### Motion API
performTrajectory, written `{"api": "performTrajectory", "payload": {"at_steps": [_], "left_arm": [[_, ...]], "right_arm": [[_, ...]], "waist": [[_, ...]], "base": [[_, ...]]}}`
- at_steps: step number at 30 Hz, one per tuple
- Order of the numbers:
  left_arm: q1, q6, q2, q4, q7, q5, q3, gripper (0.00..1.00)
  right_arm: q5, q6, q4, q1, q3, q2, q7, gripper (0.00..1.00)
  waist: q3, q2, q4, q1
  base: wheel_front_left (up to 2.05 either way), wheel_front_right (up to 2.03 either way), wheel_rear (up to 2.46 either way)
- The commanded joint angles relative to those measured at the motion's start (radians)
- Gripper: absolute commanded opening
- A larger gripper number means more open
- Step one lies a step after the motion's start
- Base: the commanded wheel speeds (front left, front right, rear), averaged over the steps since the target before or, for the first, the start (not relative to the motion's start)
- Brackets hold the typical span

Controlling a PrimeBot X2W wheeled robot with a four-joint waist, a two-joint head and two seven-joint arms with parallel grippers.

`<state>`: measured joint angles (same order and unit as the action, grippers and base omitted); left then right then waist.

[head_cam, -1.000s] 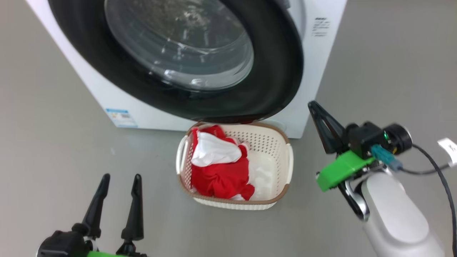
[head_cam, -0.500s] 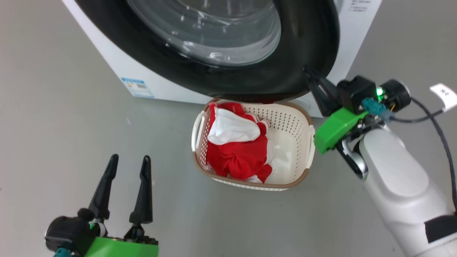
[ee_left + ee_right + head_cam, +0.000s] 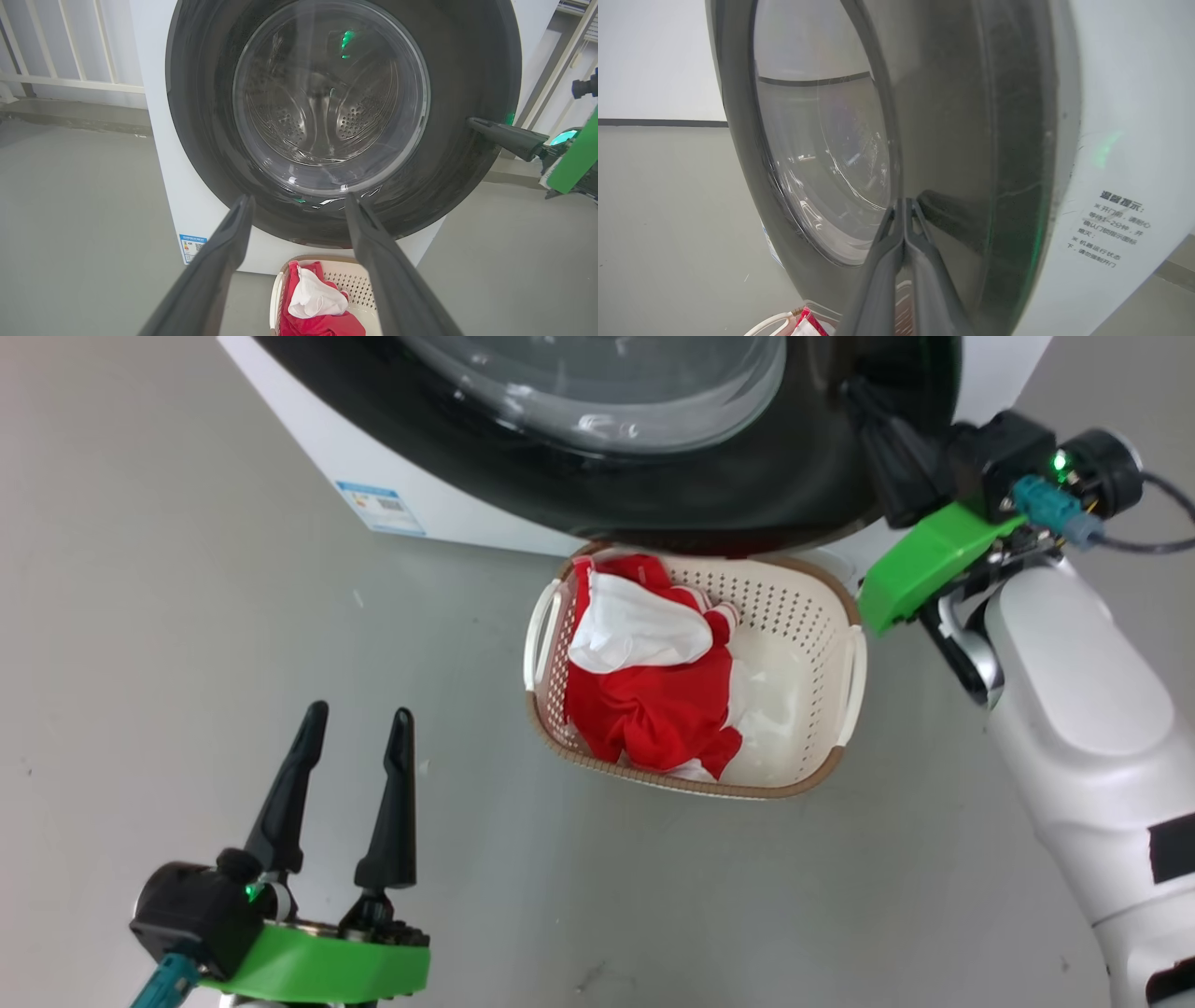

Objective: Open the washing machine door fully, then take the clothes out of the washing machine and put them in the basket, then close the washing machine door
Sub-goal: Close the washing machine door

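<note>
The washing machine door [image 3: 719, 476] has a wide black rim and stands partly open, its right side out from the white washing machine [image 3: 448, 504]. My right gripper [image 3: 864, 397] is shut, and its tips press on the right side of the rim; the same right gripper [image 3: 903, 203] shows against the rim in the right wrist view. In the left wrist view the door [image 3: 201, 116] faces me and the steel drum shows through the glass. The basket [image 3: 794, 607] sits on the floor below the door, with the red and white clothes [image 3: 653, 709] in it. My left gripper [image 3: 358, 714] hangs open and empty at the lower left.
Grey floor [image 3: 187, 616] spreads all around the machine and basket. A blue label [image 3: 378, 507] sits low on the machine's front. A white railing [image 3: 70, 84] stands behind the machine on the left. My right forearm [image 3: 1083, 709] slants beside the basket's right end.
The head camera has tilted, so the whole picture shifted. My right gripper went from near the door forward onto its right rim. The left gripper stays open.
</note>
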<state>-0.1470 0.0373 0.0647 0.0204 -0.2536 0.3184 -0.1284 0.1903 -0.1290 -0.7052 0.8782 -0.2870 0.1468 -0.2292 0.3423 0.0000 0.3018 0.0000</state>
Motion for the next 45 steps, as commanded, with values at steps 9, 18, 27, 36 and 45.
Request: {"api": "performTrajectory", "payload": {"at_steps": [9, 18, 27, 36, 45], "left_arm": [[-0.046, 0.024, -0.001, 0.006, -0.008, -0.019, 0.033, 1.00], [-0.074, 0.037, -0.010, -0.007, -0.008, -0.023, 0.021, 1.00], [-0.091, 0.039, -0.013, -0.016, -0.008, -0.027, 0.022, 1.00], [-0.095, 0.038, -0.014, -0.035, -0.008, -0.041, 0.032, 1.00], [-0.099, 0.043, -0.014, -0.064, -0.008, -0.029, 0.035, 1.00]], "right_arm": [[-0.017, -0.002, -0.026, 0.116, 0.013, 0.012, -0.022, 0.00], [-0.036, -0.002, -0.069, 0.224, 0.076, 0.033, -0.031, 0.00], [-0.079, -0.002, -0.020, 0.232, 0.175, 0.016, -0.032, 0.00], [-0.079, -0.002, 0.018, 0.167, 0.156, -0.038, -0.032, 0.43], [-0.048, -0.002, 0.073, 0.065, 0.103, -0.069, -0.032, 1.00]], "waist": [[0.056, 0.0000, 0.037, 0.0000], [0.092, 0.0000, 0.052, 0.0000], [0.111, 0.0000, 0.044, 0.0000], [0.089, 0.0000, -0.010, 0.0000], [0.053, 0.0000, -0.082, 0.0000]], "base": [[0.00, 0.00, 0.00], [0.00, 0.00, 0.00], [0.00, 0.00, 0.00], [0.00, 0.00, 0.00], [0.00, 0.00, 0.00]]}}
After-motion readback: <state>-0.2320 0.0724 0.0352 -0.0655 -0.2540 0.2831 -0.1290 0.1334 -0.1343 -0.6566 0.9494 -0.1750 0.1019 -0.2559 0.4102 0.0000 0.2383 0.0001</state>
